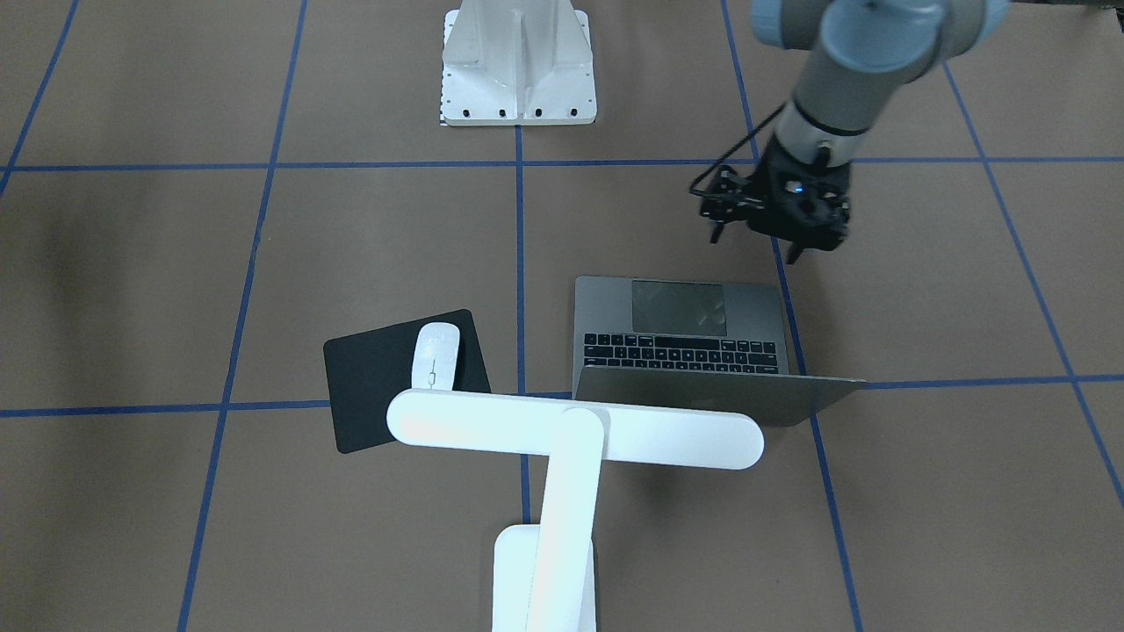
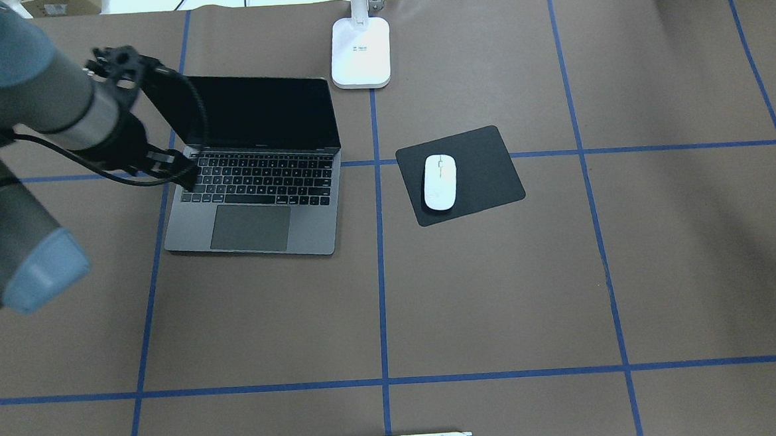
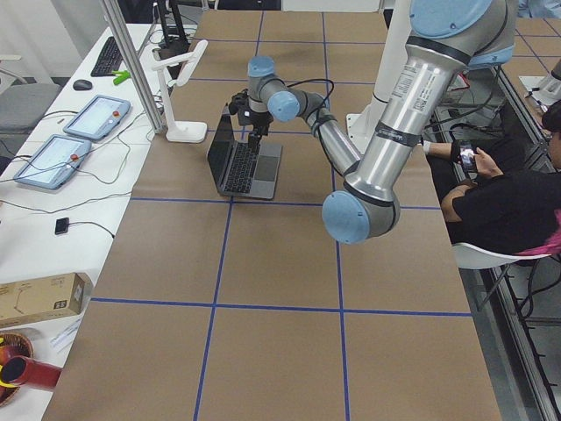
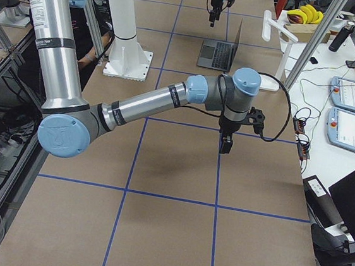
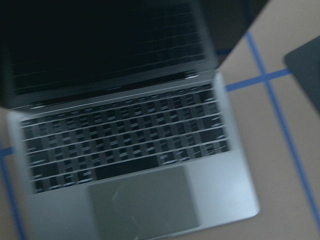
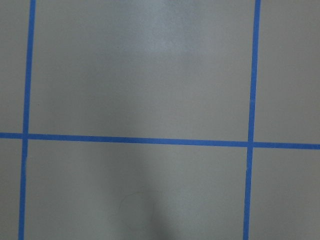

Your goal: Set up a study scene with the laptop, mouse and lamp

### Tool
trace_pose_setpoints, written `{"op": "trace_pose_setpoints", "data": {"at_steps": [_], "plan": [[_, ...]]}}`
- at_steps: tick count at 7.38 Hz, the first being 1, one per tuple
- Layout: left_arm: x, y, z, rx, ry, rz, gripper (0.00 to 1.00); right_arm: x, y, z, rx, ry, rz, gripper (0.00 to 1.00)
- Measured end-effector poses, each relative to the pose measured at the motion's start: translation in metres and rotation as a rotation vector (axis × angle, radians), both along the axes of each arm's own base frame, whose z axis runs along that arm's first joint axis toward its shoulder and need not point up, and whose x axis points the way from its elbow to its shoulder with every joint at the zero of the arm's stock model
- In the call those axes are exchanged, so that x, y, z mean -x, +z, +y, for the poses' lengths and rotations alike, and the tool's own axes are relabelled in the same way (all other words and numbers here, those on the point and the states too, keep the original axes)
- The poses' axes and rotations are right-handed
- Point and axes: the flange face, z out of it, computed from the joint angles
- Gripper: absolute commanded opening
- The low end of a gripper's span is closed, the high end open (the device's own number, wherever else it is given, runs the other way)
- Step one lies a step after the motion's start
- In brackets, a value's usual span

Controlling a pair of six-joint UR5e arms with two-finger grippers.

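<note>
Lamp (image 1: 575,430) in foreground, the left gripper (image 1: 755,246) hangs empty, fingers spread, by the open laptop (image 1: 680,329); it should rise straight, sparing the screen.

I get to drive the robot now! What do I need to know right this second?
Left gripper: jaws open, empty, hovering near the open laptop.
Right gripper: over the table; open or shut, cannot tell.
Mouse lies on the black mouse pad beside the laptop.
Lamp stands at the table's far edge.
Done: all three look placed.
Left: probably only pulling the arms back.
</note>
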Motion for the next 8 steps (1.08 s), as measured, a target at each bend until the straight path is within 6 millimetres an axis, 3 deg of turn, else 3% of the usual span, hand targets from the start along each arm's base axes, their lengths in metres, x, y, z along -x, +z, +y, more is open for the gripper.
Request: {"op": "trace_pose_setpoints", "data": {"at_steps": [2, 3, 4, 5, 6, 8], "plan": [[0.154, 0.12, -0.054, -0.02, 0.06, -0.034, 1.0, -0.011, 0.027, 0.011, 0.046, 0.018, 0.008, 1.0], [0.232, 0.195, -0.076, -0.01, 0.083, -0.028, 1.0, -0.02, 0.046, 0.014, 0.081, 0.032, 0.011, 1.0], [0.294, 0.263, -0.083, 0.016, 0.085, -0.024, 1.0, -0.029, 0.064, 0.019, 0.115, 0.046, 0.012, 1.0], [0.334, 0.31, -0.076, 0.046, 0.074, -0.021, 1.0, -0.034, 0.077, 0.024, 0.138, 0.055, 0.014, 1.0], [0.357, 0.341, -0.058, 0.077, 0.06, -0.018, 1.0, -0.037, 0.086, 0.031, 0.154, 0.059, 0.015, 1.0], [0.368, 0.367, -0.012, 0.118, 0.035, -0.014, 1.0, -0.043, 0.095, 0.043, 0.167, 0.064, 0.016, 1.0]]}}
